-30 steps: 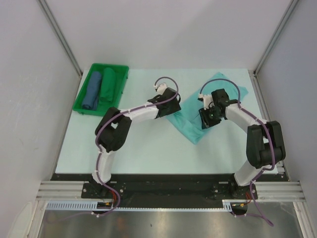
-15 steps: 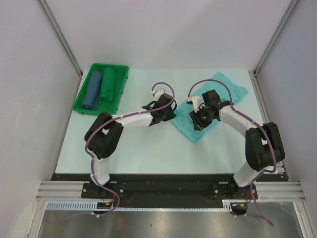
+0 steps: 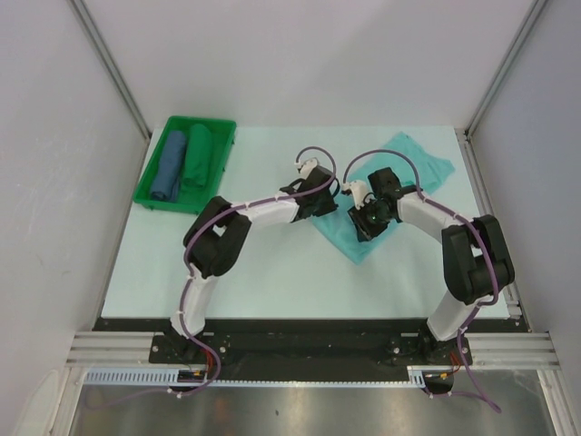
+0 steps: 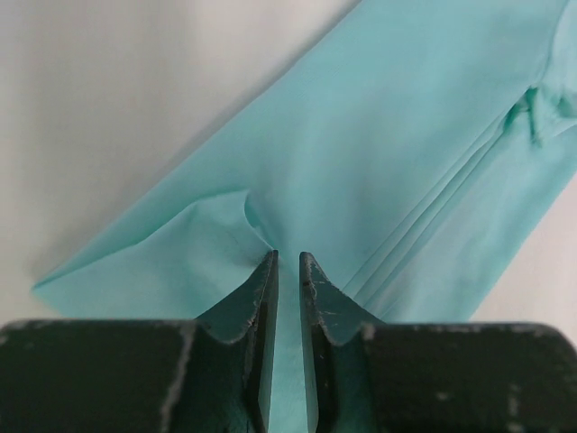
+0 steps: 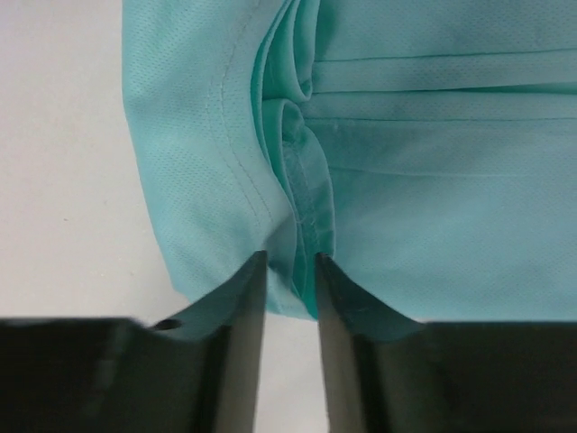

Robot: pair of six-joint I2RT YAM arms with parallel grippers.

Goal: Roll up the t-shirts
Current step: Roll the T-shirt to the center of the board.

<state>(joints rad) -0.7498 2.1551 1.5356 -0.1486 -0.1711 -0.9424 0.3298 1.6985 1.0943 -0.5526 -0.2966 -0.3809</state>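
Left gripper (image 4: 288, 255): the jaws are drawn to a narrow slit, and a pucker of the t-shirt (image 4: 388, 135) is pinched between the tips. The cloth is pulled into small creases just ahead of the fingers (image 4: 257, 298). Right gripper (image 5: 290, 257): its jaws are likewise set close together, and a rolled ridge of hem lies loose under the two tips, next to the garment's edge. Bare surface is seen beside that edge.

Table (image 3: 272, 272): a pale top is noted, with both arms reached out over its middle, wrists turned toward each other.

T-shirt, light turquoise: it is laid flat on the right half of the table, folded into a long band. The band is run diagonally from the far right corner toward the centre. Several stacked layer edges are seen along its length in both wrist views. The left gripper is placed on the band's left edge at the near end; the right gripper is placed just beside it, on the same end.

Green tray (image 3: 201, 121): it is set at the far left corner, well apart from the t-shirt.

Blue bundle (image 3: 170, 166) and dark green bundle (image 3: 198, 156): both are laid lengthwise in the tray, side by side, blue on the left.
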